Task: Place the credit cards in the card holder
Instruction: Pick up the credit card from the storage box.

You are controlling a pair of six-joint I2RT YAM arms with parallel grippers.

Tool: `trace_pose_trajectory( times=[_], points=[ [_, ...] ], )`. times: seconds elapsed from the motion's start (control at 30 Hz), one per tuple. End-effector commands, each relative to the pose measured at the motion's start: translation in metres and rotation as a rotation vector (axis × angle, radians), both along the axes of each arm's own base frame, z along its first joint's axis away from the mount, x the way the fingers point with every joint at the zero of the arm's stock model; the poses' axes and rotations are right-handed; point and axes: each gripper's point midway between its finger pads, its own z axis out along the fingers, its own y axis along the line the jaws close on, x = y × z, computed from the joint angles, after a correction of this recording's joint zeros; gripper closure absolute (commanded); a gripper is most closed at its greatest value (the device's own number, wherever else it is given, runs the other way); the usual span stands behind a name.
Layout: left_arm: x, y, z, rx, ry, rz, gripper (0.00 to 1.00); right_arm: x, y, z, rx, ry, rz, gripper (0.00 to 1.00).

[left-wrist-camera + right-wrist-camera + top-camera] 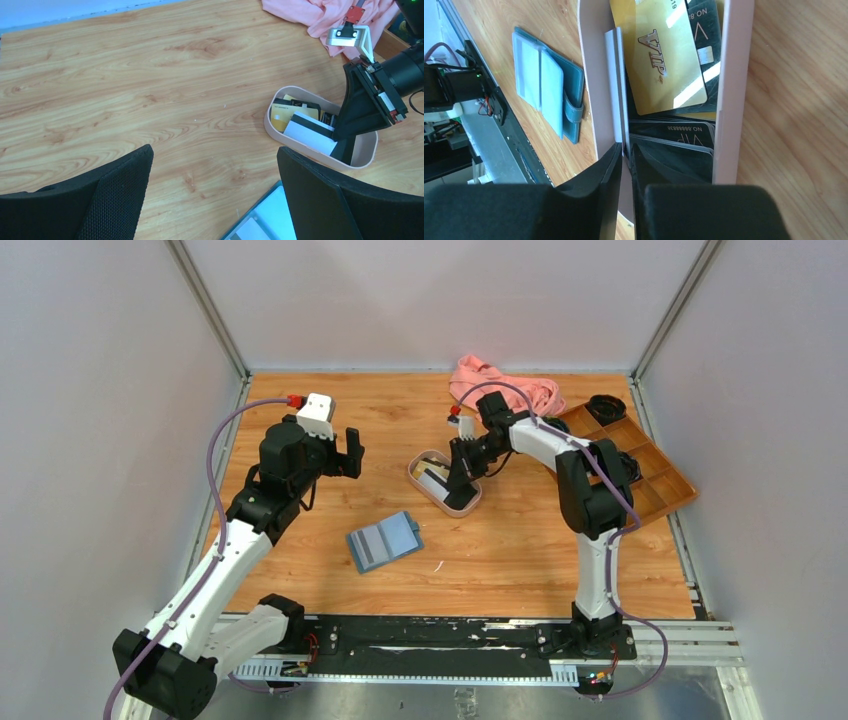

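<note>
The teal-blue card holder [383, 541] lies open on the table, pale blue inside up; it also shows in the right wrist view [549, 80] and at the bottom of the left wrist view [260, 222]. Several credit cards lie in the oval pinkish tray [421, 462]: a gold card [659, 55] and black cards [674, 135]. My right gripper [626, 150] reaches into the tray and is shut on the edge of a white-grey card [616, 85], which stands tilted up [312, 132]. My left gripper [215, 152] is open and empty, above the table left of the tray [272, 127].
A pink cloth [505, 388] lies at the back. A brown compartmented wooden box [655, 480] sits at the right, with a black round item [606, 406] in its far corner. Walls close in on three sides.
</note>
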Motion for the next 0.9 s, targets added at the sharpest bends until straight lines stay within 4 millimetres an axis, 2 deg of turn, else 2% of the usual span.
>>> trace_pose_trajectory(
  times=[0.0,0.1,0.23,0.37,0.5,0.6,0.73,0.87],
  points=[
    [0.000,0.002,-0.006,0.017,0.010,-0.001,0.00,-0.009,0.009,-0.004,0.023,0.054,0.006,0.88],
    [-0.001,0.003,-0.006,0.018,0.012,-0.001,0.00,-0.008,0.009,-0.001,0.031,0.047,0.003,1.00],
    [0.000,0.001,-0.006,0.015,0.011,-0.006,0.00,-0.003,0.006,0.011,0.053,0.003,0.010,1.00],
    [-0.002,-0.007,-0.001,-0.022,0.001,-0.046,0.00,0.002,-0.002,0.033,0.092,-0.090,0.036,1.00],
    [-0.011,-0.031,0.010,-0.150,-0.010,-0.142,0.00,0.002,-0.014,0.052,0.118,-0.170,0.056,1.00],
    [-0.029,-0.056,0.012,-0.292,0.000,-0.258,0.00,-0.001,-0.022,0.063,0.156,-0.211,0.078,1.00],
    [-0.052,-0.079,0.014,-0.503,0.030,-0.362,0.00,-0.015,-0.024,0.086,0.274,-0.240,0.141,1.00],
    [-0.073,-0.089,0.016,-0.643,0.071,-0.419,0.00,-0.047,-0.017,0.111,0.466,-0.263,0.264,1.00]
  ],
)
